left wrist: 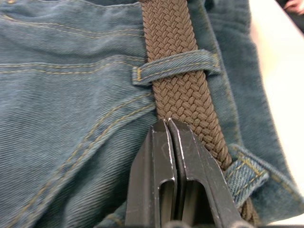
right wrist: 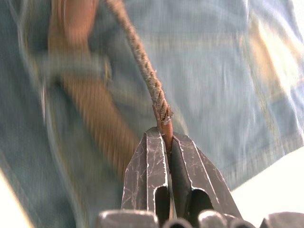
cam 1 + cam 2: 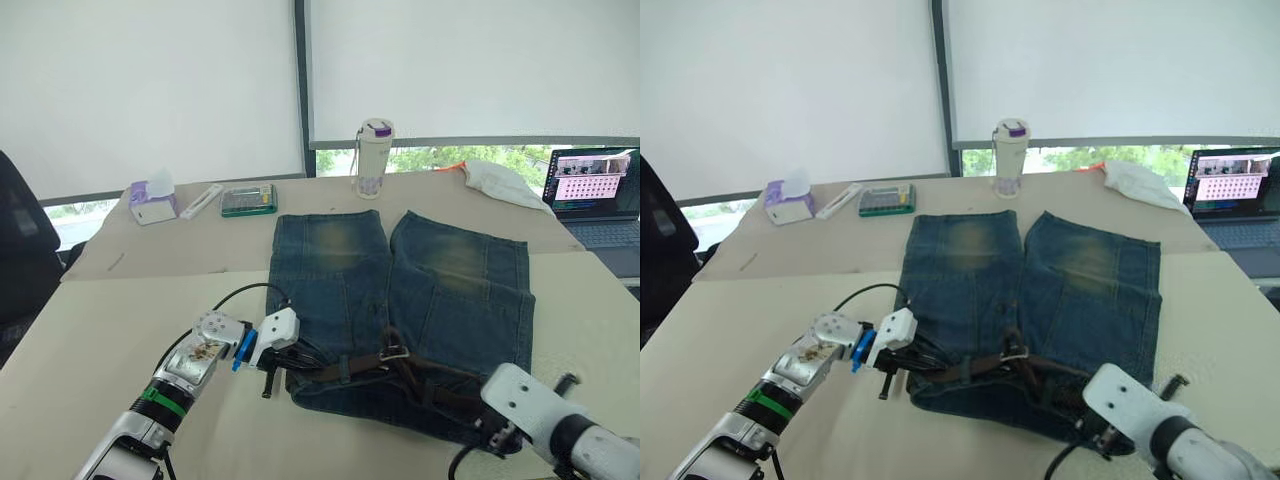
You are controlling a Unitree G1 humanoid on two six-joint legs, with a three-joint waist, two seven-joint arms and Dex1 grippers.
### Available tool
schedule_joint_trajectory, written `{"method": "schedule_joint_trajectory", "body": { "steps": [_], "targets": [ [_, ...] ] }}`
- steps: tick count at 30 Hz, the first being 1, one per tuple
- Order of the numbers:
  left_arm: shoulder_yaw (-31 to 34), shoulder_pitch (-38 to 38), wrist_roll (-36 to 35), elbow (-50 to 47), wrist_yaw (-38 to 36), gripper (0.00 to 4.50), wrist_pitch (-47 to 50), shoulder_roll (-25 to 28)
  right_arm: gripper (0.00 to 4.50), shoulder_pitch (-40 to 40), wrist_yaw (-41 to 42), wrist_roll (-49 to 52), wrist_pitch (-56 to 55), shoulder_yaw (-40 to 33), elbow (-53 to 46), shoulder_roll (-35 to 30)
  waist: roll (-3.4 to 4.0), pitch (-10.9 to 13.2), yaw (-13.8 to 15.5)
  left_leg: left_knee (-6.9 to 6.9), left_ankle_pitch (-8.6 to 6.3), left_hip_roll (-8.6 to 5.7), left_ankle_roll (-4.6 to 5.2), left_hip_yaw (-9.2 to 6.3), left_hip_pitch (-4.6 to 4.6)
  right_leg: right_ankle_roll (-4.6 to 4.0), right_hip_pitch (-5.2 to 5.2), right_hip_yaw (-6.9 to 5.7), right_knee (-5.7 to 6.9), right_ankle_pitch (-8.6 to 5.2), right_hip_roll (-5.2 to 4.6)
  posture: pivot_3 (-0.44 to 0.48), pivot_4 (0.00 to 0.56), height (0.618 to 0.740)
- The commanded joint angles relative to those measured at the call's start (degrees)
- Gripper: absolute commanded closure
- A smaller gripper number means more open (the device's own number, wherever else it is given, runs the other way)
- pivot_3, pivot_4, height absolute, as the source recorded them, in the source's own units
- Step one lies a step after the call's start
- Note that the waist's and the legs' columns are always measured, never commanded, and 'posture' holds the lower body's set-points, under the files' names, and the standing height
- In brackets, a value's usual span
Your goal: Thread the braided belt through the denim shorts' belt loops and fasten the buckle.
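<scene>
Left of the denim shorts [image 3: 400,310], the left gripper [image 1: 167,124] is reaching in at the waistband's left end, its two black fingers pressed together with nothing between them, tips touching the braided belt [image 1: 183,90]. In the left wrist view the belt is passing under one of the belt loops [image 1: 176,66] just beyond those fingertips. Across the shorts' waistband the belt is running toward the middle, where the buckle [image 3: 395,352] is lying on the denim. From the buckle the brown strap is continuing rightward across the right side of the shorts. At the shorts' right waist corner, the right gripper [image 2: 164,133] is clamping the belt's tip end, the strap rising away from its fingers over the denim.
</scene>
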Motion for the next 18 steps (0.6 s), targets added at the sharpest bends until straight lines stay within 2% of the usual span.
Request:
{"method": "schedule_joint_trajectory", "body": {
  "steps": [1, 10, 11, 15, 18],
  "targets": [
    [-1.14, 2.48, 5.39, 6.72, 1.67, 4.44, -1.68, 2.10, 4.50, 2.44, -0.68, -3.53, -4.25, -2.93, 2.79, 1.18, 0.02, -0.02, -0.16, 0.00, -0.06, 0.02, 0.05, 0.02, 0.08, 0.01, 0.08, 0.00, -0.01, -0.01, 0.02, 0.000, 0.150, 0.740],
    [2.13, 3.49, 4.84, 7.28, 3.13, 4.44, -5.25, 3.94, 4.50, 8.80, 1.79, -7.40, -4.68, -7.99, 4.43, 3.91, 0.03, -0.02, -0.73, 0.02, -0.26, 0.03, 0.13, 0.02, 0.40, 0.08, 0.49, -0.03, -0.19, -0.12, 0.03, 0.000, 0.150, 0.740],
    [2.27, 3.81, 4.80, 7.01, 3.10, 4.44, -5.44, 4.22, 4.50, 8.89, 1.81, -7.77, -4.79, -8.48, 4.71, 4.12, 0.03, -0.02, -0.82, 0.02, -0.41, 0.06, 0.36, 0.01, 0.44, 0.09, 0.54, -0.03, -0.19, -0.13, 0.04, 0.000, 0.150, 0.740],
    [3.25, 5.05, 4.43, 5.98, 3.85, 4.44, -6.26, 4.73, 4.50, 7.65, 1.49, -8.99, -5.89, -10.09, 6.58, 4.63, 0.05, -0.02, -1.05, 0.02, -0.52, 0.07, 0.37, 0.01, 0.52, 0.12, 0.59, -0.03, -0.18, -0.21, 0.04, 0.000, 0.150, 0.740],
    [6.58, 5.61, 0.80, 2.61, 6.08, 4.44, -4.04, 2.96, 4.50, 3.83, 2.22, -4.06, -5.76, -10.77, 5.73, 7.57, 0.06, -0.01, -1.13, 0.02, -0.51, 0.06, 0.35, 0.01, 0.52, 0.11, 0.59, -0.02, -0.19, -0.20, 0.02, 0.000, 0.150, 0.740]
  ]
}}
